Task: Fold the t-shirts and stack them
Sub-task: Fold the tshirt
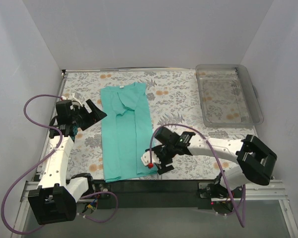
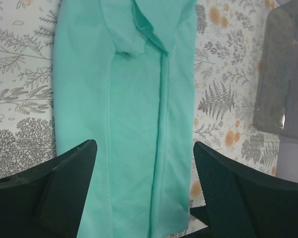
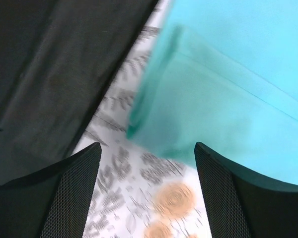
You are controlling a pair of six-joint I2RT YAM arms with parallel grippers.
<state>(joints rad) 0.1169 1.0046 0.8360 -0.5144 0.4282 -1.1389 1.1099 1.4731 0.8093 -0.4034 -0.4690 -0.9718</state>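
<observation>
The t-shirt (image 1: 125, 134) lay folded lengthwise into a narrow strip on the counter (image 1: 174, 99). Left gripper (image 1: 98, 112) was spread beside its left edge; right gripper (image 1: 155, 162) was spread, empty, at its near right corner.

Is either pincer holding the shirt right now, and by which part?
Nothing is held. Left pincer and right pincer are both open; the right faces a corner of the shirt.

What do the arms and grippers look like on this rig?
Both the left arm and right arm have white links, black joint housings and a looping purple cable. The left gripper and right gripper have black, mesh-textured fingers.
</observation>
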